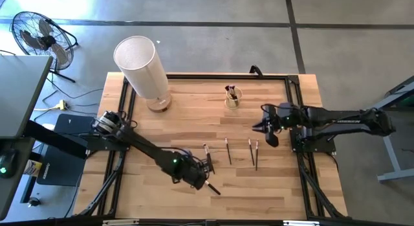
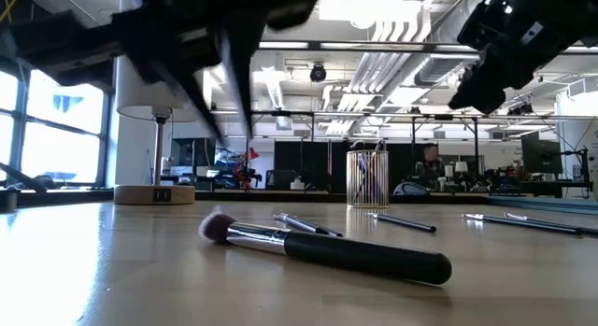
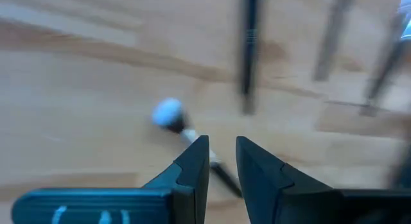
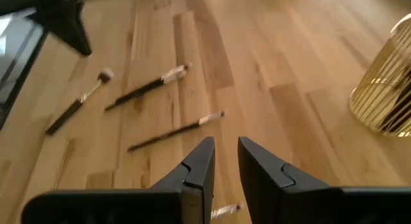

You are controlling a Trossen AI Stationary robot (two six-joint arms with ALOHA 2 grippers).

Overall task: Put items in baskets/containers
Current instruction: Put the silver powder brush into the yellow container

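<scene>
Lying flat on pale plank counter (image 1: 194,193): thin dark-handled brushes (image 1: 228,151), silver ferrules. Yellowish ribbed cup (image 1: 233,98) upright near far edge, brushes inside. Left gripper (image 1: 206,179) over fat brush (image 2: 322,248), fingers slightly parted, empty; right gripper (image 1: 264,132) raised, fingers parted, empty. White cylinder (image 1: 139,61) far-left.

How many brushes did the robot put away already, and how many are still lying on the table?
A few brushes already stand in the small cup; their exact number can't be made out. The left gripper is over the thick brush at the table's near edge, fingers slightly apart, holding nothing. The right gripper hangs empty near the cup. At least five brushes lie on the wooden table, so most of the job is left.
</scene>
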